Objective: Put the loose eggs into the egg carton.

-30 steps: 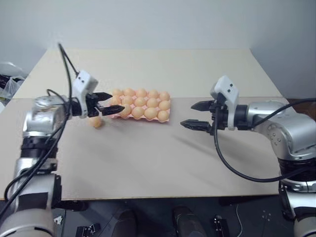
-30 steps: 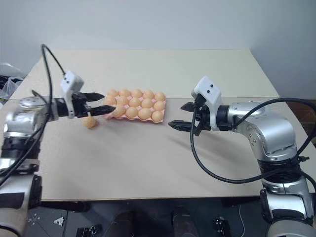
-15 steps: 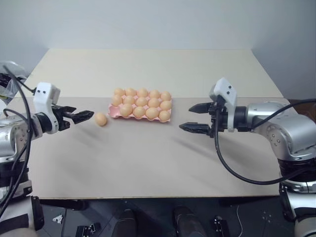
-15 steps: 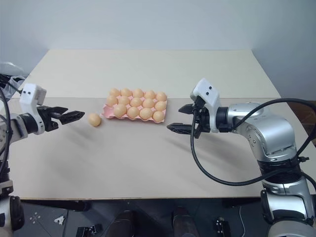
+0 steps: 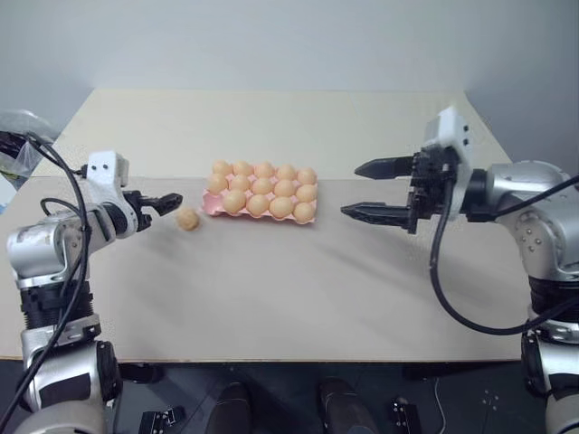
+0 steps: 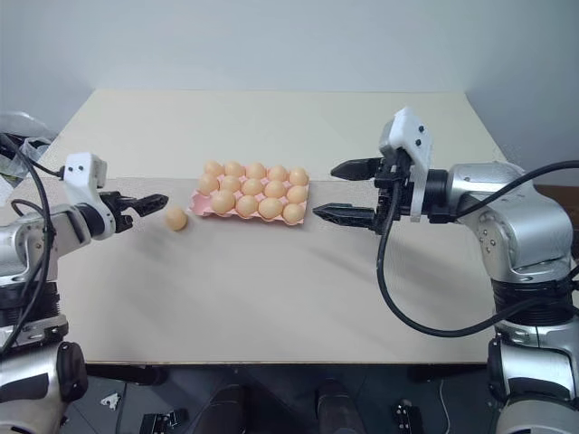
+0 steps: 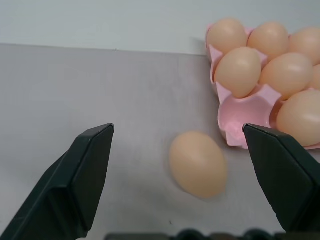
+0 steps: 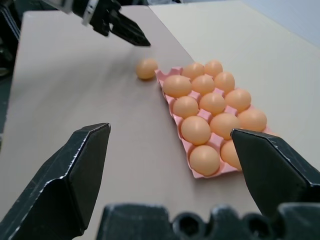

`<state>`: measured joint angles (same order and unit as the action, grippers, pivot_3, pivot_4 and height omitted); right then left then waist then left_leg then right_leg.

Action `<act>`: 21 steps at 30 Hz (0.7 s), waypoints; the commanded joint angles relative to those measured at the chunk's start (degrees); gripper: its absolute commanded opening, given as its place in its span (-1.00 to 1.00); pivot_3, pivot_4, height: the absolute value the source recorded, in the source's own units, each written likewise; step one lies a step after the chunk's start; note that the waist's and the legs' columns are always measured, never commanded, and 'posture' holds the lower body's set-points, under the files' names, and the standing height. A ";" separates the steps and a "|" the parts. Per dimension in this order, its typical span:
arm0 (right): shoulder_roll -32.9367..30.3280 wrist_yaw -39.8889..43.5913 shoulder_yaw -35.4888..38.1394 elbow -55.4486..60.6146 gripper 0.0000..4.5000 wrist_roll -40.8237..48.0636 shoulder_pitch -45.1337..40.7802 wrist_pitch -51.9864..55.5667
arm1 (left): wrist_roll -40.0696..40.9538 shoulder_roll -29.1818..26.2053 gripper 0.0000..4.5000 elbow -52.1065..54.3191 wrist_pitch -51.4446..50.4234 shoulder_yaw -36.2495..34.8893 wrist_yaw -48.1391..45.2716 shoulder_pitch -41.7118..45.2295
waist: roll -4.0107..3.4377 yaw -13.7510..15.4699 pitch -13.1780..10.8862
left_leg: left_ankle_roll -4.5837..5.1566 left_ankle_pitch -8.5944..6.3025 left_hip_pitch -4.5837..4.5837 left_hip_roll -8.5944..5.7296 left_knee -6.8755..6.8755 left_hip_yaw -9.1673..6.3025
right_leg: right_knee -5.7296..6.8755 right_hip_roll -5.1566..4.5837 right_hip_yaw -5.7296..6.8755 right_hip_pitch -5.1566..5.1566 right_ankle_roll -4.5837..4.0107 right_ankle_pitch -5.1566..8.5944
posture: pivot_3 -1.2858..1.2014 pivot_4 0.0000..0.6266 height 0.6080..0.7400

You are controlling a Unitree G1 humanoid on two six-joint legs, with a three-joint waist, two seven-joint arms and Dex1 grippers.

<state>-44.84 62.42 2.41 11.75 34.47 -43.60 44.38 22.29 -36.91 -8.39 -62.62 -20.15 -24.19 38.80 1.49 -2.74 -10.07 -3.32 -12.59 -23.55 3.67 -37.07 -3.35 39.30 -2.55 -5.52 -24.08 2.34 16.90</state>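
Note:
One loose egg [image 5: 187,218] lies on the table just left of the pink egg carton [image 5: 210,206]. The carton holds several eggs, and its near left corner cup [image 7: 240,107] is bare. My left gripper [image 5: 163,202] hovers left of the loose egg [image 7: 197,164], pointing at it, open and empty. My right gripper [image 5: 353,190] hangs above the table to the right of the carton [image 8: 176,125], open and empty, pointing left. The right wrist view also shows the loose egg [image 8: 146,68] and the left gripper [image 8: 125,31].
The beige table [image 5: 298,289] stretches wide in front of and behind the carton. A plastic bag [image 5: 16,136] sits off the table's left edge. Black cables loop from both wrists.
My left gripper drew back to the left from the carton's left end, leaving the egg on the table. My right gripper rose and shifted to the right.

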 commanded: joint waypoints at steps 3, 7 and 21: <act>-0.91 3.96 3.88 0.52 1.00 3.55 0.99 -3.06 | -0.10 -1.02 0.99 -1.35 0.83 -0.22 1.11 2.45 | 0.00 0.17 0.00 | 0.00 0.00 0.00 -0.01 -0.01 0.00 | -0.01 -0.01 0.01 0.02 0.00 0.00 | 0.03 -0.52 1.00; -0.84 4.47 3.45 -0.05 1.00 3.40 0.86 -3.67 | -0.14 -0.40 0.99 -4.02 2.25 1.59 0.09 4.26 | 0.01 0.17 0.00 | -0.01 0.00 0.00 -0.02 -0.01 -0.01 | 0.00 -0.02 0.01 0.01 0.00 0.00 | 0.03 -0.52 1.00; -2.74 6.38 1.99 -3.70 1.00 2.51 -0.95 -3.47 | -2.06 2.82 0.99 -5.70 -2.97 5.53 5.90 9.64 | 0.01 0.16 0.00 | -0.01 0.00 0.00 -0.03 -0.03 -0.01 | 0.01 -0.02 0.00 0.02 0.00 0.00 | 0.03 -0.52 1.00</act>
<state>-46.48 67.94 3.64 7.80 36.74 -42.62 41.66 20.36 -34.16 -14.93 -64.74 -14.55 -19.20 46.46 1.49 -2.58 -10.06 -3.32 -12.59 -23.55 3.63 -37.10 -3.35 39.31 -2.57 -5.52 -24.05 2.35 16.90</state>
